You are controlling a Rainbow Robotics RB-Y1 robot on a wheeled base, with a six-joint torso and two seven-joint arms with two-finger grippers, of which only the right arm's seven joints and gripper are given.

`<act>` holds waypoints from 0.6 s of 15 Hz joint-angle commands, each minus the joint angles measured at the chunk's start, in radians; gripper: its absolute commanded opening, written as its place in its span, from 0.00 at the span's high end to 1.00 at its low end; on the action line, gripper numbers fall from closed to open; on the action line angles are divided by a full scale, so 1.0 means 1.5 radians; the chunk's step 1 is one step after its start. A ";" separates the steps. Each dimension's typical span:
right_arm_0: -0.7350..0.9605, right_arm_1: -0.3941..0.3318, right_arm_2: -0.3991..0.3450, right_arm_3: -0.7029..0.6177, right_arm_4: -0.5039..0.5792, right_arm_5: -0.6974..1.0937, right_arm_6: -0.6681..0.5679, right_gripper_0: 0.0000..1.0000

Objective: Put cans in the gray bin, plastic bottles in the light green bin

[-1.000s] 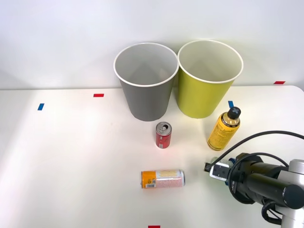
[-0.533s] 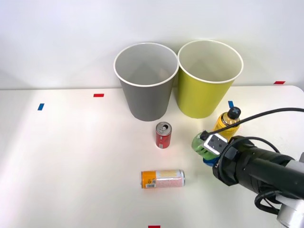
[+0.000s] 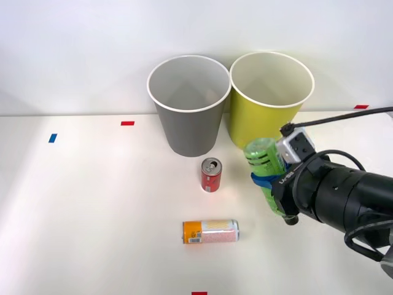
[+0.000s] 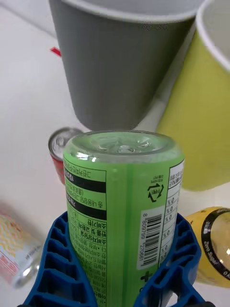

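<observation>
while clamped between end effector fingers | green bottle base-outward | cap apparently hidden

Light green bin open-topped; gray bin touching beside; red can stands near in front.

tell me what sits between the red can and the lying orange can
Nothing: in the front view only bare white table separates the red can from the orange-and-pink can.

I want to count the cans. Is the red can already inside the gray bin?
No, the red can stands upright on the table, in front of the gray bin.
</observation>
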 commanded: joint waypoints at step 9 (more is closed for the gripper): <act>-0.033 0.135 -0.135 0.042 -0.090 -0.272 -0.034 1.00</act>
